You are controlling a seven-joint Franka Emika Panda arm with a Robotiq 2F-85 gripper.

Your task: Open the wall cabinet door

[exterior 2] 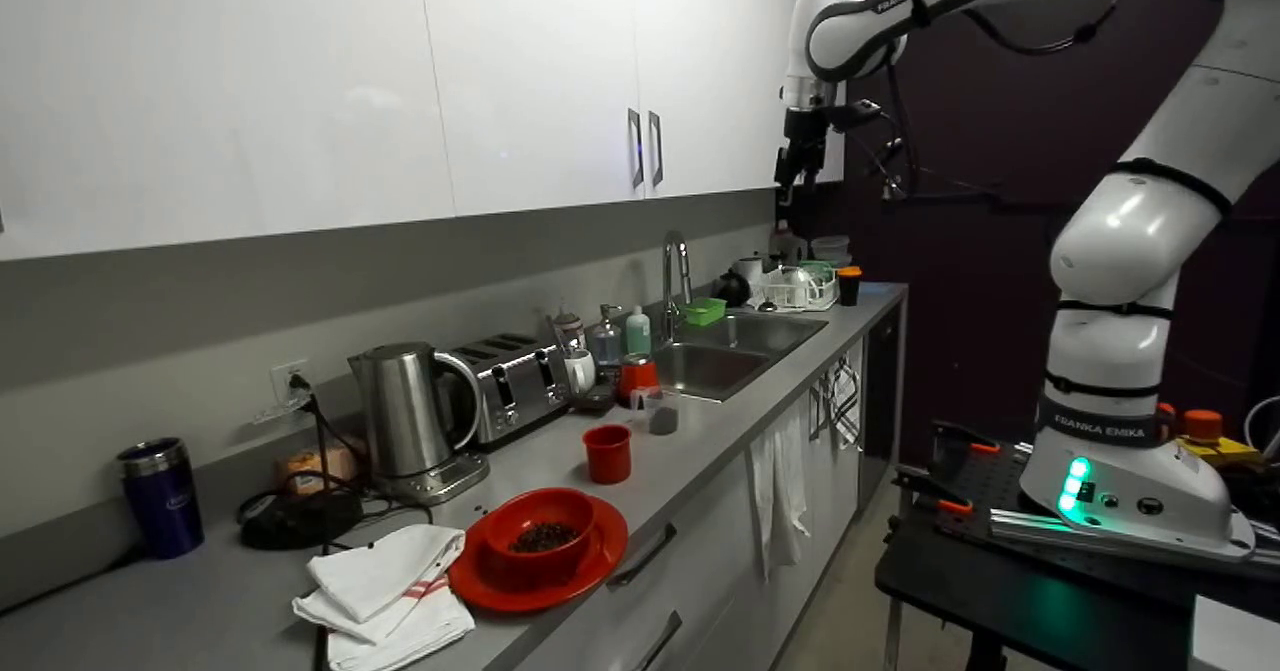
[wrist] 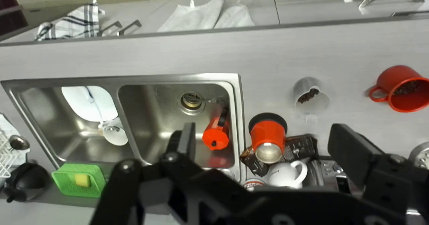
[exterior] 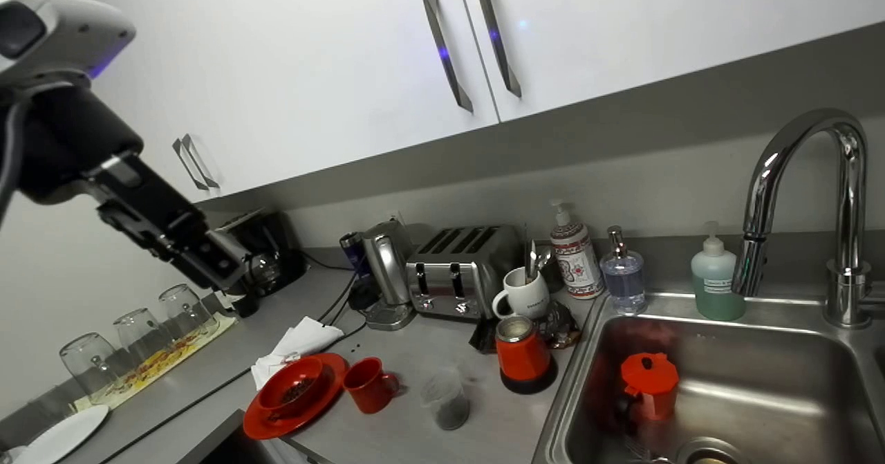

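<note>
Claw [wrist: 263, 134] spread — wall cab. door [exterior: 332, 56] closed, plain white, 1 slim grey handle [exterior: 444, 50] nr. R edge.

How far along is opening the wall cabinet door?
Nothing looks done: the wall cabinet door sits flush and shut in both exterior views. Nothing is in hand: the claw is open and empty, away from the door's slim bar handle. Left: probably gripping that handle, then swinging the door out.

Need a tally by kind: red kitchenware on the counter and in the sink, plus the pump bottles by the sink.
Red plate: 1
Red bowl: 1
Red mug: 1
Red canister: 1
Red moka pot: 1
Pump bottles: 3
Total: 8
</note>
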